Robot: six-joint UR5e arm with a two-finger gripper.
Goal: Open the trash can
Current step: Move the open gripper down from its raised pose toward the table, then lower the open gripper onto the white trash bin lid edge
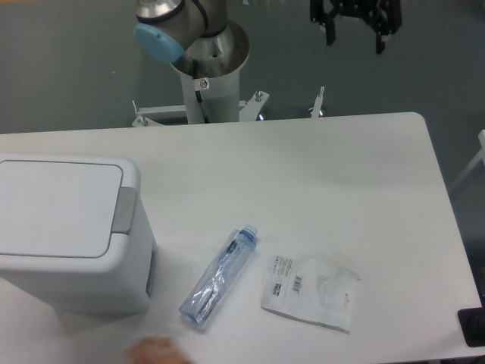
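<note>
The trash can sits at the near left part of the white table, far below and well to the left of the gripper as the camera sees it, a boxy white bin with rounded corners, cut off by the left edge of the picture. Its flat lid lies closed and level on top, and the grey push tab runs along the lid's right edge, the edge that faces toward the gripper's side of the table. The gripper hangs high at the top of the picture, above and beyond the far edge of the table, touching nothing; its two dark fingers point down with a clear gap between them, so it stands apart and holds nothing. Roughly below it and a little to the left, nearer the camera, a crushed clear plastic bottle with a blue tint lies on its side, slanted, just right of the bin but not touching it. Nearly straight below the gripper, beside the bottle, lies a flat clear plastic bag with a printed label. The arm's base column stands to the gripper's left behind the table, with a light blue cap on a joint above it. At the bottom edge, far down and left of the gripper, a blurred skin-coloured shape shows, too unclear to identify
</note>
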